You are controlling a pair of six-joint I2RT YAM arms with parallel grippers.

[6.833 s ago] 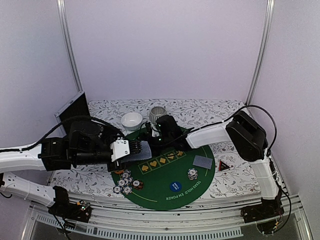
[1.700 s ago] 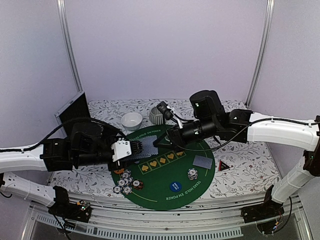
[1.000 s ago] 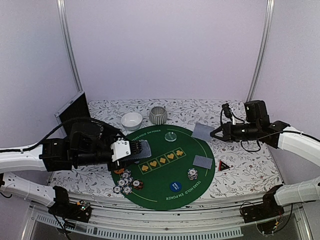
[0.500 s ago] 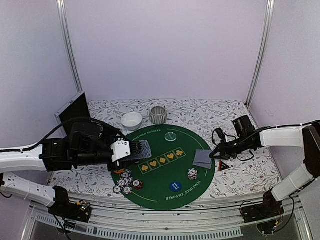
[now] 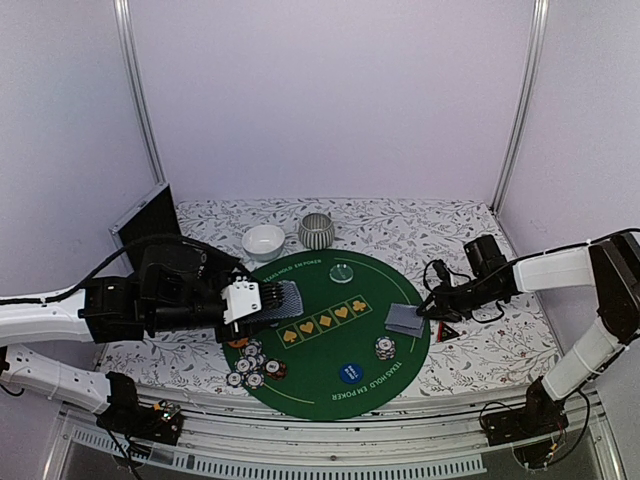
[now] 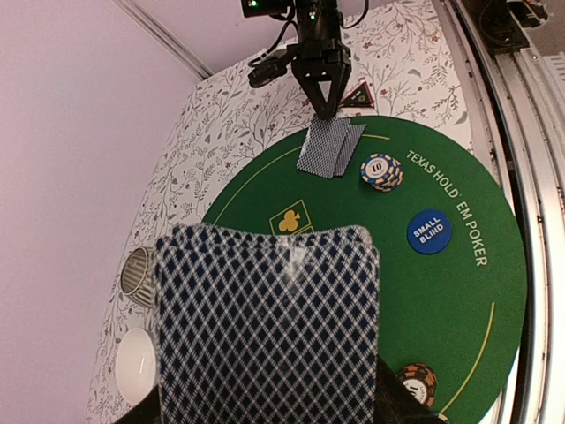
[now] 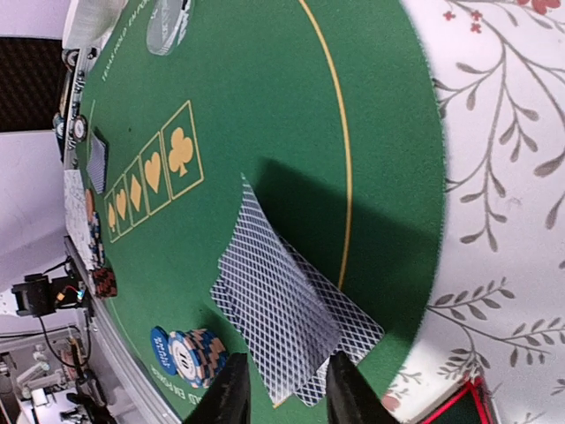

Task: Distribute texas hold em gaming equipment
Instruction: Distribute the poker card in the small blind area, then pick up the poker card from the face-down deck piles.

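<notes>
Seen from above, the left fingers (image 5: 268,296) pinch a fanned pack of playing cards (image 5: 290,297) over the left side of the green mat (image 5: 312,382). The right fingers (image 5: 430,309) sit low beside two loose cards (image 5: 404,319) near the mat's right edge.

The left wrist view shows the pack of playing cards (image 6: 265,327) close up.

In the right wrist view, the right fingers (image 7: 231,395) are slightly spread, with the two loose cards (image 7: 281,305) overlapped on the mat, the upper one tilted up.

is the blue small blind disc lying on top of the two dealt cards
No, in the left wrist view the blue disc lies on bare green mat, apart from the two cards.
</notes>
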